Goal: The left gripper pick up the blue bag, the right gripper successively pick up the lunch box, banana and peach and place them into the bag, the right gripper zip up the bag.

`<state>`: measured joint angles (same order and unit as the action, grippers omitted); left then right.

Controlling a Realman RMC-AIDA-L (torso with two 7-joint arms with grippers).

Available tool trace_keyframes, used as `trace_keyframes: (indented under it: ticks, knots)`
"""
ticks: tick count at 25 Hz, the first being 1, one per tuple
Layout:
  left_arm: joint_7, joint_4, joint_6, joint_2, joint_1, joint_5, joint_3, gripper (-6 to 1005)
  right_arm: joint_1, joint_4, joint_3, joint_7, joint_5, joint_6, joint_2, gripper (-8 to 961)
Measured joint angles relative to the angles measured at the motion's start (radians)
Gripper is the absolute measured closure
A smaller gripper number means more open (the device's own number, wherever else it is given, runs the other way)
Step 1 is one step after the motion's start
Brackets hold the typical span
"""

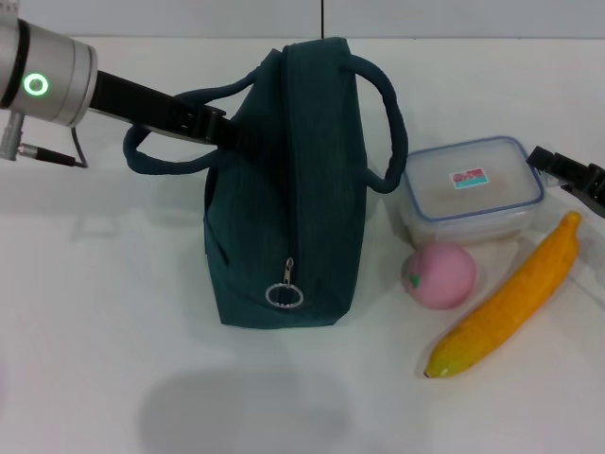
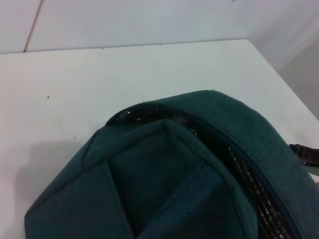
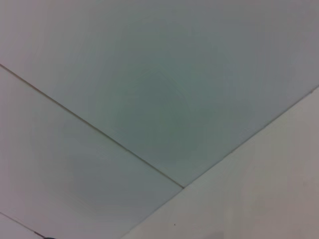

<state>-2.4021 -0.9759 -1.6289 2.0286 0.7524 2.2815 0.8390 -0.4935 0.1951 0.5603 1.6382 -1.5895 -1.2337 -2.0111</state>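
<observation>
The blue bag point(image 1: 293, 189) stands upright in the middle of the head view and casts a shadow on the table. My left gripper point(image 1: 216, 126) reaches in from the left and is shut on the bag's upper left side by its handle. In the left wrist view the bag point(image 2: 164, 189) fills the lower part of the frame, with silver lining point(image 2: 249, 184) showing through a gap. The lunch box point(image 1: 473, 189), the peach point(image 1: 440, 274) and the banana point(image 1: 510, 303) lie on the table right of the bag. My right gripper point(image 1: 567, 175) is at the right edge, just beside the lunch box's far right corner.
The zipper's ring pull point(image 1: 284, 295) hangs low on the bag's near end. The white table point(image 1: 95, 312) stretches to the left and front of the bag. The right wrist view shows only pale flat surfaces.
</observation>
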Motion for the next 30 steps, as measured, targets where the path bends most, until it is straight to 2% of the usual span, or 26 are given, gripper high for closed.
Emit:
trace_keyframes:
  ticks: [4, 9, 14, 22, 30]
  knots:
    - [0.000, -0.001, 0.000, 0.001, 0.003, -0.001, 0.000, 951, -0.004, -0.012, 0.000, 0.000, 0.000, -0.006, -0.001, 547]
    - [0.000, -0.001, 0.000, 0.004, 0.005, -0.001, 0.000, 951, -0.008, -0.015, 0.000, 0.022, 0.000, -0.006, -0.001, 727]
    - [0.000, -0.001, 0.000, 0.004, 0.005, -0.001, 0.000, 951, -0.005, -0.015, 0.000, 0.062, 0.010, -0.007, -0.002, 836]
    - [0.000, -0.001, 0.000, 0.005, 0.004, -0.001, 0.000, 952, 0.008, -0.021, -0.002, 0.098, 0.047, -0.049, -0.002, 855]
    - [0.008, -0.001, 0.000, 0.008, 0.005, -0.001, 0.000, 952, 0.011, -0.033, -0.002, 0.246, 0.054, -0.054, -0.003, 857]
